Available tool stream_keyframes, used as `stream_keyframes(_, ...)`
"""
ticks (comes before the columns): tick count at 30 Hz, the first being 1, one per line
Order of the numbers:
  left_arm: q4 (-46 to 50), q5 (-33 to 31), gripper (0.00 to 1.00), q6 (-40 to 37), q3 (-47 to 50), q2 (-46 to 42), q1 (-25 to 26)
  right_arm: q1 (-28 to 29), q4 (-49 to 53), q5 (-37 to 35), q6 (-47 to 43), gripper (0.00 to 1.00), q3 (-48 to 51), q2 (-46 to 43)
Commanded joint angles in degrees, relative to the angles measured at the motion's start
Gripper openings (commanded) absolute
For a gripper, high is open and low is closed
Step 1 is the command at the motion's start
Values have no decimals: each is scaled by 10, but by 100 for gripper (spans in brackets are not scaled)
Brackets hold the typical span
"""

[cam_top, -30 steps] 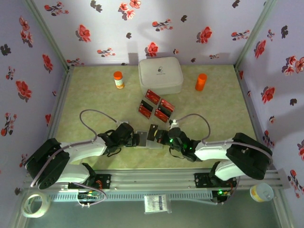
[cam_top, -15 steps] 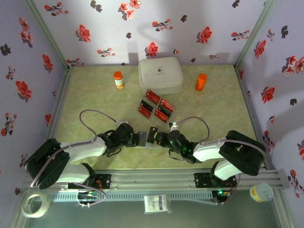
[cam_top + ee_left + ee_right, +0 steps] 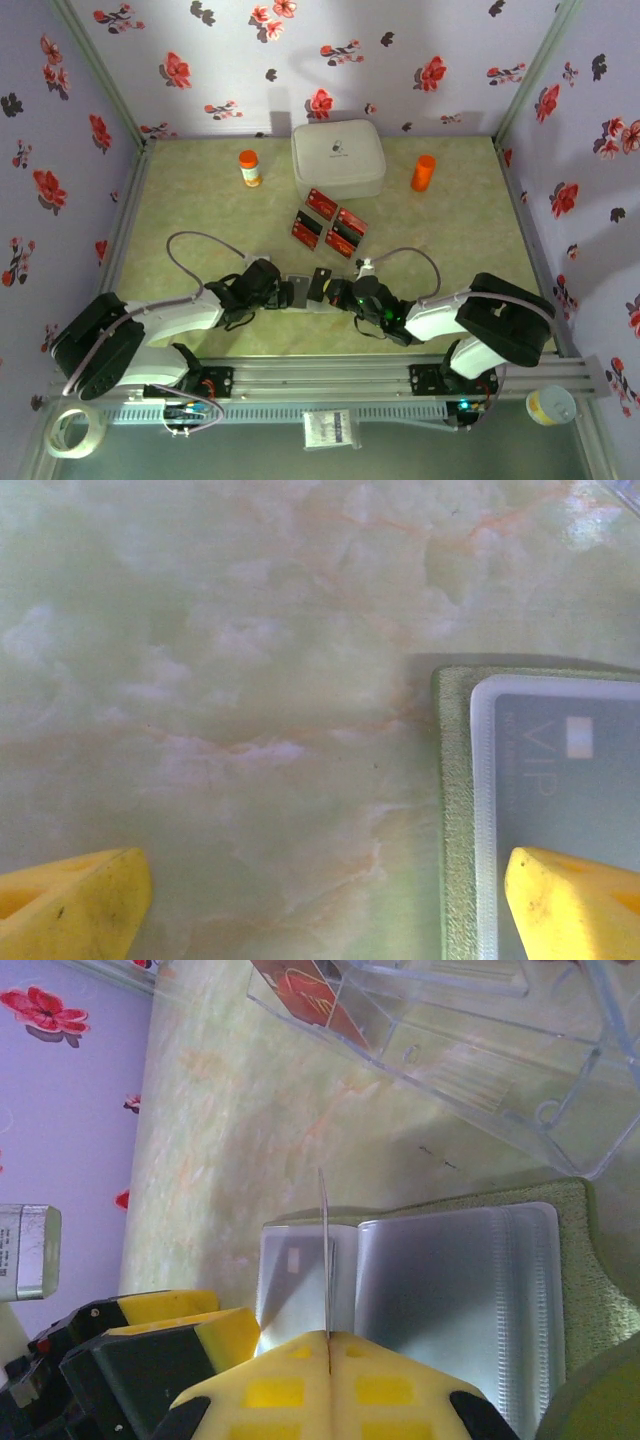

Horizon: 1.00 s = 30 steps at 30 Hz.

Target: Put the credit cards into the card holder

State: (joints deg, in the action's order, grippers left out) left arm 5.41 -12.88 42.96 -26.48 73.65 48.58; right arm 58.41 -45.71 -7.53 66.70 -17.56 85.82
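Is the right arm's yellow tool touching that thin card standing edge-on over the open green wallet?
Touching. The right wrist view shows the right tool shut, its yellow pads clamping the thin edge-on card at its lower end, no gap.

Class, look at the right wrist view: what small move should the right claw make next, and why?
Probably slide the card edge-first into a sleeve of the card holder: the right claw is shut on the card, edge-on at the open holder, and the open left claw has a finger over the holder's rim.
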Motion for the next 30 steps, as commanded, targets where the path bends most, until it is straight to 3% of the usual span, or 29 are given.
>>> stream_keyframes(1, 36, 51, 94, 10, 2, 1, 2, 5, -11, -10, 12, 0, 10, 12)
stream_keyframes(13, 48, 56, 97, -8, -44, 15, 3, 6, -16, -13, 17, 0, 16, 15)
stream_keyframes(30, 73, 28, 94, 10, -35, 64, 9, 6, -24, 29, 8, 0, 13, 36)
